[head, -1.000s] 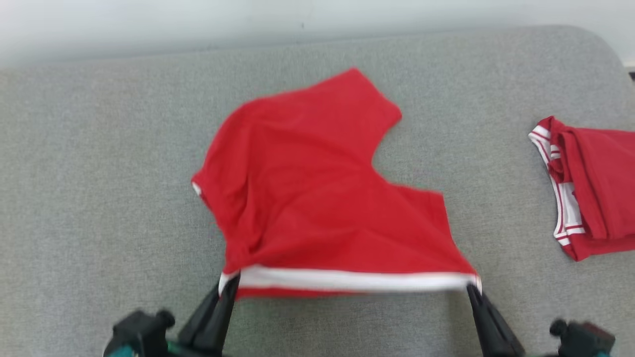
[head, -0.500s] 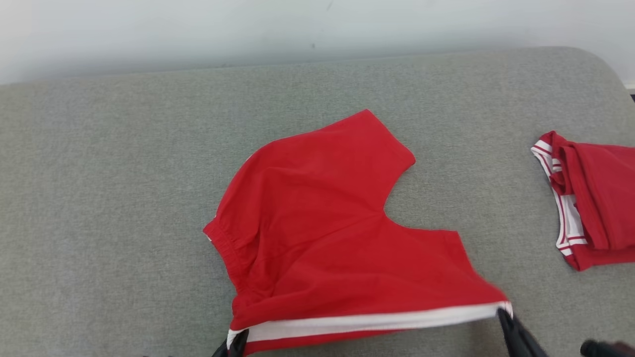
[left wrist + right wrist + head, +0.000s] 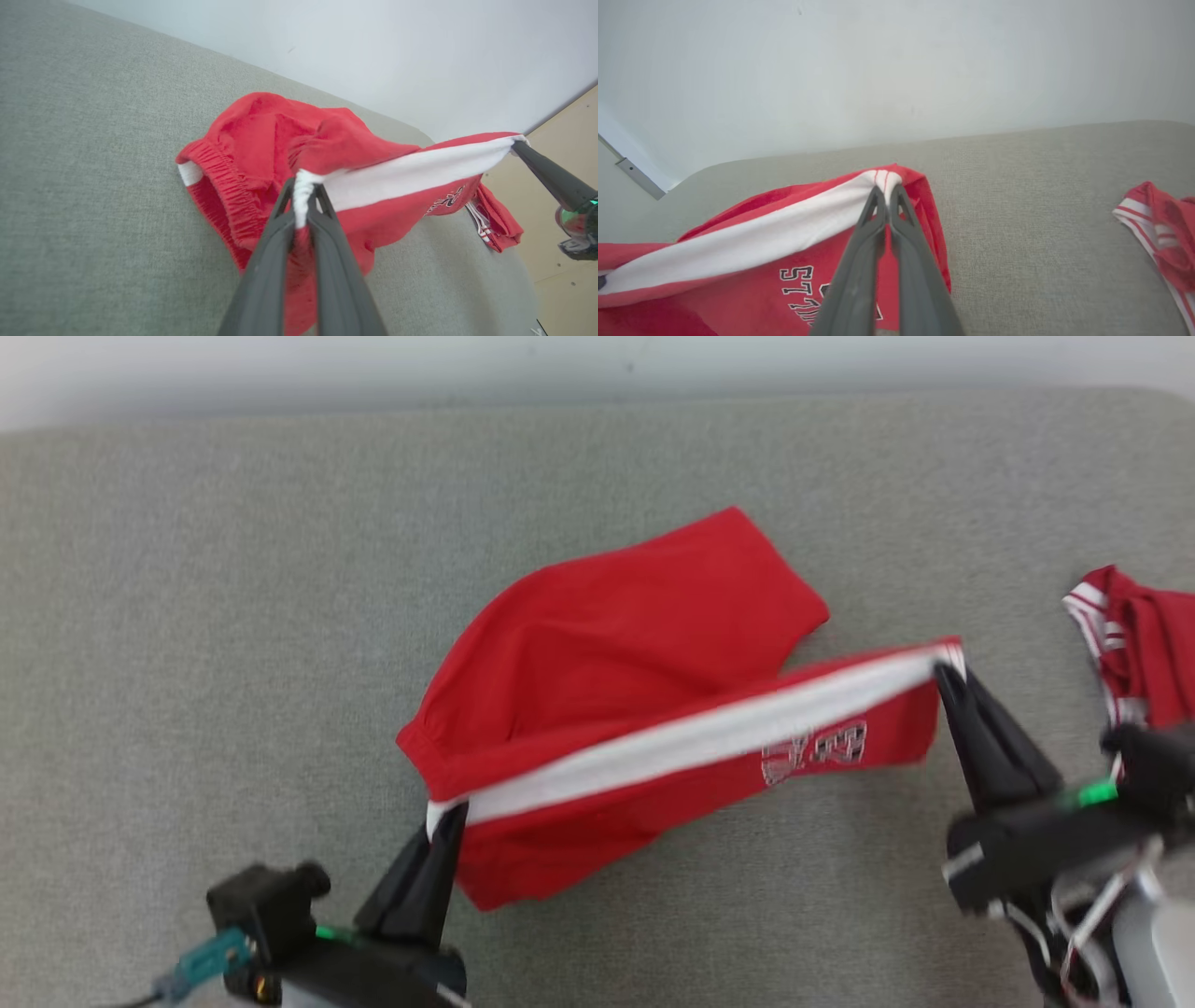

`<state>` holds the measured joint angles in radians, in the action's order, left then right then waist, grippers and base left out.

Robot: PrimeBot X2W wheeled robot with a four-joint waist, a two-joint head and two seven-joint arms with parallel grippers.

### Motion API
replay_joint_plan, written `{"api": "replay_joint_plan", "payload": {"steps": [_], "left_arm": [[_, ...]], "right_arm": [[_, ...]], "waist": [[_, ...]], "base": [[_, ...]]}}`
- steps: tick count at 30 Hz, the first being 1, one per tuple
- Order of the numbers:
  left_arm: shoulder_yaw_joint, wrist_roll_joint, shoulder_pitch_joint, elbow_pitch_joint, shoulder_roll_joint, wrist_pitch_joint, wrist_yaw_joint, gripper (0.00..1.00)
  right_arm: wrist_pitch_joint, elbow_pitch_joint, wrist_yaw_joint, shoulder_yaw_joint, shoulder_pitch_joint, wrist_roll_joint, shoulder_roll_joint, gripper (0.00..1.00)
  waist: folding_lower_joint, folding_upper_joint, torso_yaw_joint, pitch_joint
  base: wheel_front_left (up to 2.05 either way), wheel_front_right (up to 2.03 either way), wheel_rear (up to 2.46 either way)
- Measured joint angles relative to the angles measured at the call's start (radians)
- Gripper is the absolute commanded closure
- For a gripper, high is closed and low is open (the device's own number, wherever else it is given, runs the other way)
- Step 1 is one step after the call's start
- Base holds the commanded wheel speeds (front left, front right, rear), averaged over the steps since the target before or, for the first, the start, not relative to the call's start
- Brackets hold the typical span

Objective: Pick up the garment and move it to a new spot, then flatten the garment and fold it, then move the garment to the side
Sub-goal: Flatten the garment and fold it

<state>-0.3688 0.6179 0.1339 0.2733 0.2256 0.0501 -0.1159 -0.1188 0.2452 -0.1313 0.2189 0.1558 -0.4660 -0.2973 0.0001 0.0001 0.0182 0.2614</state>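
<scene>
The garment [image 3: 616, 644] is a pair of red shorts with a white side stripe and white lettering, partly resting on the grey cushioned surface [image 3: 187, 616]. My left gripper [image 3: 446, 814] is shut on the near-left end of the white stripe, seen pinched between its fingers in the left wrist view [image 3: 302, 186]. My right gripper [image 3: 945, 665] is shut on the stripe's other end, raised and further back, seen again in the right wrist view [image 3: 886, 191]. The striped edge [image 3: 709, 733] hangs stretched between them over the rest of the garment [image 3: 261, 130]; a lettered panel [image 3: 803, 284] droops below it.
A second red garment [image 3: 1134, 644] with white stripes lies bunched at the right edge of the surface, close beside my right arm, and shows at the right in the right wrist view [image 3: 1162, 219]. A pale wall [image 3: 467, 364] runs behind the surface's far edge.
My right gripper has lifted its end of the striped edge and carried it away from me over the garment, the left end hardly moving. The lettered side now shows. The head camera has shifted too.
</scene>
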Motion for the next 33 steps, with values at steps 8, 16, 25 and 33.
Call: {"api": "replay_joint_plan", "payload": {"steps": [8, 16, 25, 33], "left_arm": [[0.013, 0.012, 0.173, -0.144, -0.062, -0.039, 0.019, 1.0], [0.032, 0.04, 0.326, -0.314, -0.119, -0.085, 0.039, 1.0], [0.024, 0.077, 0.426, -0.453, -0.157, -0.142, 0.054, 1.0], [0.002, 0.095, 0.475, -0.535, -0.165, -0.165, 0.063, 0.92]], "right_arm": [[0.041, -0.211, 0.0, 0.105, 0.291, -0.074, -0.062, 1.0], [0.089, -0.465, 0.0, 0.214, 0.527, -0.144, -0.089, 1.0], [0.146, -0.71, 0.0, 0.345, 0.702, -0.239, -0.097, 1.0], [0.197, -0.842, 0.0, 0.447, 0.786, -0.329, -0.096, 1.0]], "waist": [[0.0002, 0.0001, 0.039, 0.074], [0.0002, 0.0, 0.09, 0.139], [0.0001, 0.0001, 0.133, 0.192], [0.0, 0.0001, 0.141, 0.191]], "base": [[0.0, 0.0, 0.0], [0.0, 0.0, 0.0], [0.0, 0.0, 0.0], [0.0, 0.0, 0.0]]}}
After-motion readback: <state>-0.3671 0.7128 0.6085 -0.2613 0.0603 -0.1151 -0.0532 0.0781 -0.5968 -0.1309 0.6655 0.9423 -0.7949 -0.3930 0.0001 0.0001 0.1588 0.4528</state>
